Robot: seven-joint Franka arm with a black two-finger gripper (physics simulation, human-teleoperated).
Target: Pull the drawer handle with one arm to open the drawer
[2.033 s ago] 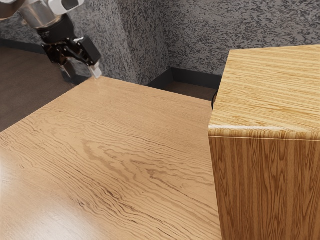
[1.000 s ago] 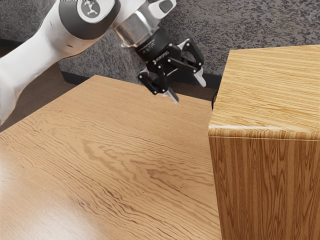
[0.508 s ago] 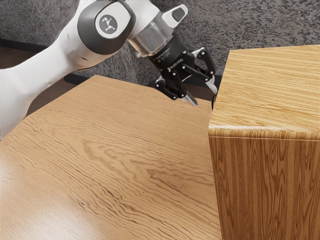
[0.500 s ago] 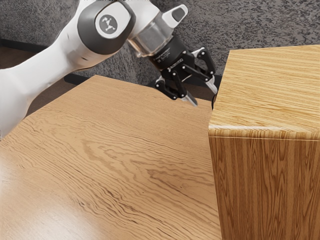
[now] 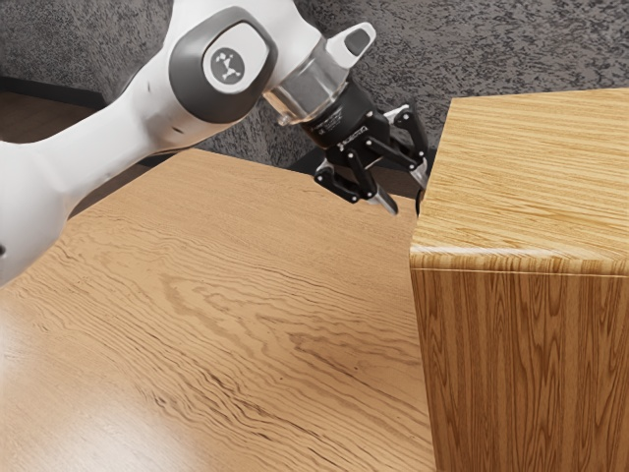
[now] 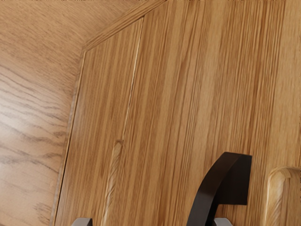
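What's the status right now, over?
Open pincer at cabinet front. Black drawer handle just ahead, not gripped. Nothing in the way.

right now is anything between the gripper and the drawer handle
Nothing visible does. The open gripper is right by the cabinet front, and the wrist view shows the black handle just ahead of it, with bare wood around.

In the wrist view the black drawer handle [image 6: 221, 188] is cut by the view's edge, so one end is hidden. The cabinet [image 5: 531, 295] is cut at the exterior view's right & bottom; its drawer front faces away from that cam. The arm [image 5: 98, 167] is cut at the exterior view's left.
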